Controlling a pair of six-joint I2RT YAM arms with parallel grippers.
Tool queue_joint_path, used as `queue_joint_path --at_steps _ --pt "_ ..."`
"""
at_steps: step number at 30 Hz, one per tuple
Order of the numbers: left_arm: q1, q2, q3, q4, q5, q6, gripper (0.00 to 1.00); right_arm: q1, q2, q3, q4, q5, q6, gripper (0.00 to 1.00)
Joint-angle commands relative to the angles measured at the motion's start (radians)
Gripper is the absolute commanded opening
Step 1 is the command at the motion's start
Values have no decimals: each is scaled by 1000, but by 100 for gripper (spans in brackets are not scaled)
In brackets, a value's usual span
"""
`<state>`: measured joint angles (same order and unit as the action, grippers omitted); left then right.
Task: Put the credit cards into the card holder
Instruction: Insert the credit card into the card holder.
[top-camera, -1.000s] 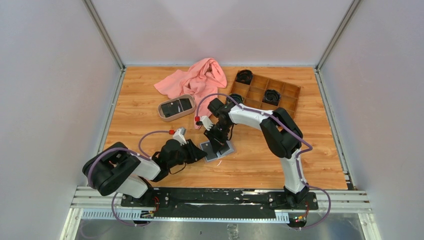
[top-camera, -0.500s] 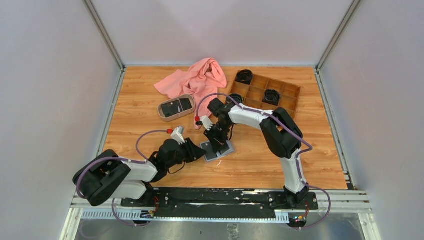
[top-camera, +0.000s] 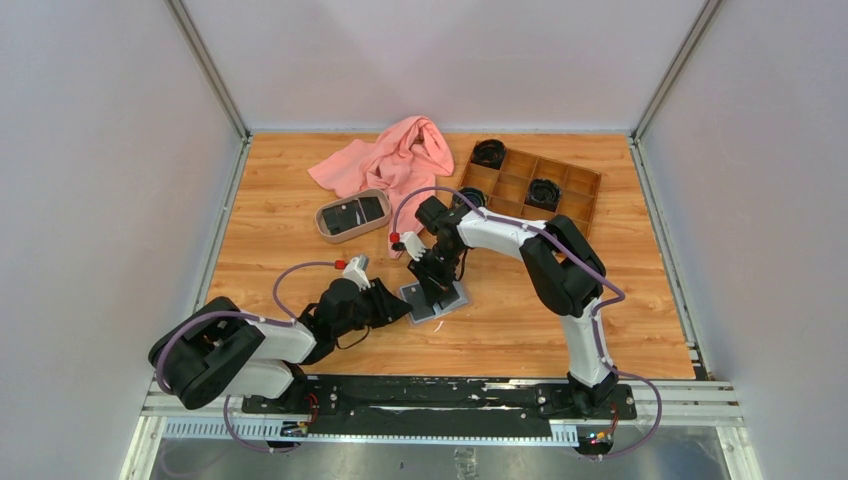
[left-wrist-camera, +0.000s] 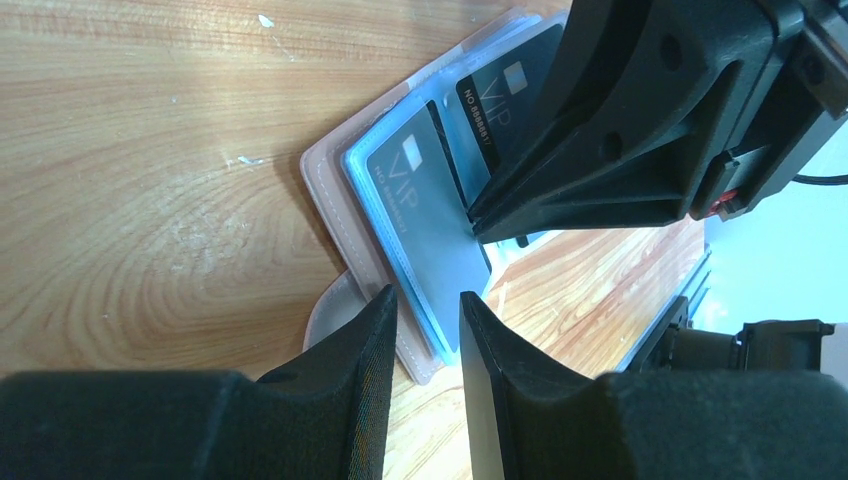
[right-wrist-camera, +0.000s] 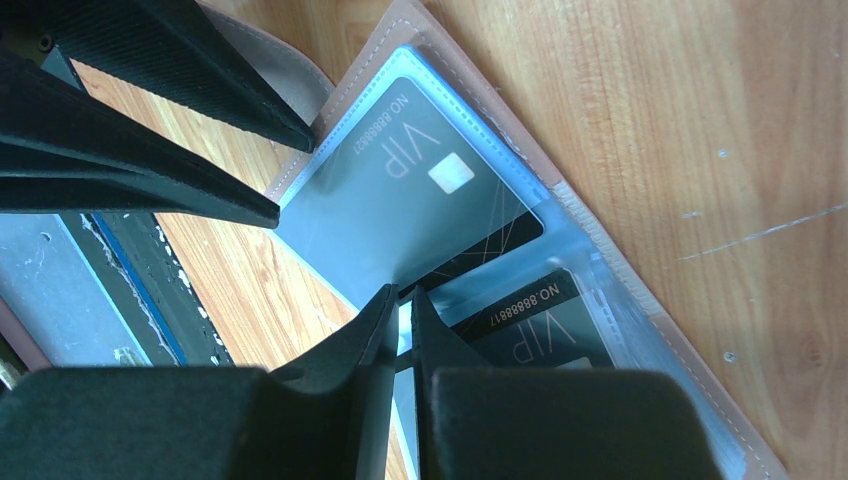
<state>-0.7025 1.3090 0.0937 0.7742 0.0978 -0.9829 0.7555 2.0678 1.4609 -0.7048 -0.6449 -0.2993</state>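
Observation:
The card holder (top-camera: 426, 309) lies open on the table, tan-pink rim (left-wrist-camera: 335, 200) outside, grey-blue pockets inside. Two dark credit cards marked VIP sit in its pockets: one (right-wrist-camera: 400, 190) in the half nearer my left arm, partly sticking out black at the fold, and one (right-wrist-camera: 530, 320) in the other half. My right gripper (right-wrist-camera: 402, 292) stands over the fold, shut on the edge of the first card (left-wrist-camera: 410, 190). My left gripper (left-wrist-camera: 428, 297) is open with a narrow gap, its tips at the holder's near edge and corner. It also shows in the right wrist view (right-wrist-camera: 290, 180).
An oval beige-rimmed tray (top-camera: 325, 226) holding dark cards stands at the back left. A pink cloth (top-camera: 395, 155) lies behind it. A brown wooden compartment box (top-camera: 575, 195) with black items stands at the back right.
My left arm's elbow has swung a little to the left and down. Both grippers stay at the card holder.

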Motion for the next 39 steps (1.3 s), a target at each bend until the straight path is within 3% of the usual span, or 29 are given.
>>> queue_joint_path --at_steps 1,39 --pt "5 15 19 -3 6 9 32 -8 37 1 -42 23 -8 14" --pt "5 15 26 42 36 -2 17 -8 34 1 -44 25 -11 14"
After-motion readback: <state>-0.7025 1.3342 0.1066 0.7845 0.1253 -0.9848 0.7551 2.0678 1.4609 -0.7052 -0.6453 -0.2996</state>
